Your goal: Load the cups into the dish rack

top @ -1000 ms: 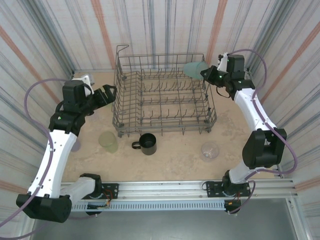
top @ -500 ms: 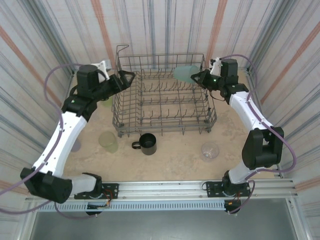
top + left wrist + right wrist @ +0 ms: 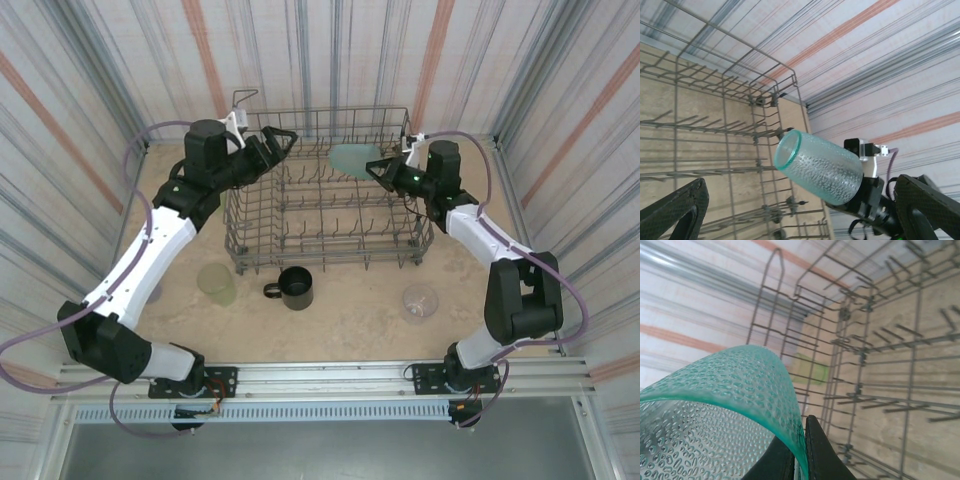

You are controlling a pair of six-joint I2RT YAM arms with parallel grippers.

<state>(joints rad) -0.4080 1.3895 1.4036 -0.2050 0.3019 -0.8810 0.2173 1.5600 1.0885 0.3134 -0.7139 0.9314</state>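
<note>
While the teal tumbler [image 3: 355, 158] hangs on its side over the back right part of the dish rack [image 3: 330, 258], it touches none of the tines below it. It sits at about the height of the rack's top rim, well in from the right wall. The right gripper [image 3: 378, 170] has it. From the right wrist, the two dark fingers [image 3: 820, 457] are clenched tight on the thin edge of the tumbler's dimpled wall [image 3: 725, 410], one finger inside and one outside. The rest of the cup sticks out sideways away from the wrist.

From the left wrist, the tumbler [image 3: 820, 167] shows one round end turned toward that camera, and the right gripper's black body sits behind its other end. It lies in the wide gap between the left gripper's own fingers [image 3: 675, 210], well beyond them and touching neither.

The left gripper [image 3: 283, 138] stands above the rack's back left corner with its jaws spread wide and nothing between them, pointing across the rack toward the tumbler.

In front of the rack, three more cups stand apart on the table. A pale green tumbler [image 3: 216, 283] is at the left, a black mug [image 3: 295, 288] has its handle pointing left, and a clear cup [image 3: 420, 302] is at the right. Through the rack's wires [image 3: 860, 340], a green tumbler [image 3: 810, 369] shows on the table beyond. I cannot tell whether it is the same green one.
</note>
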